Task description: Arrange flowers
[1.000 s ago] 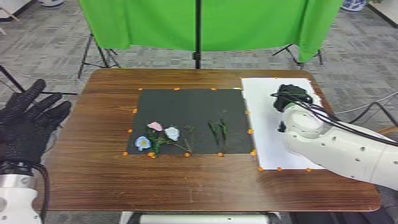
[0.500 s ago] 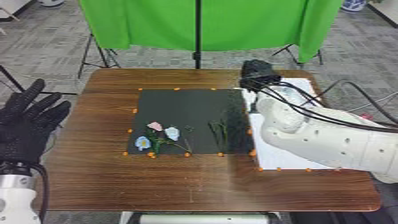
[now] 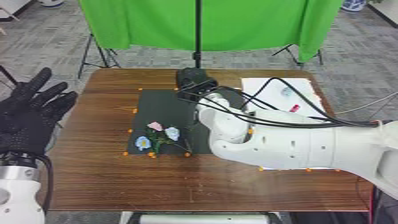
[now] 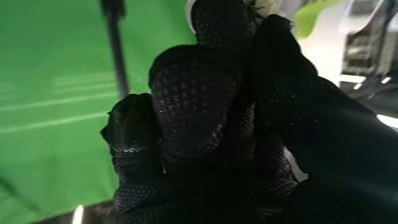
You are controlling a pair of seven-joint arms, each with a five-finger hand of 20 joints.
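Green cloth (image 3: pixel 142 30) behind 1 upright black pole (image 3: pixel 198 30), above grey carpeted floor (image 3: pixel 44 47)

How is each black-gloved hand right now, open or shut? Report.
Left hand: open, fingers spread.
Right hand: closed, pinching what looks like a green leafy stem.

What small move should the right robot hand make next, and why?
Probably ease the right robot hand back toward the pink, white and blue cloth-like flowers, then lower. Leafy green material shows at its fingertips, seemingly pinched, while the hand hangs around the far edge of the dark grey square mat, beyond the bunch.
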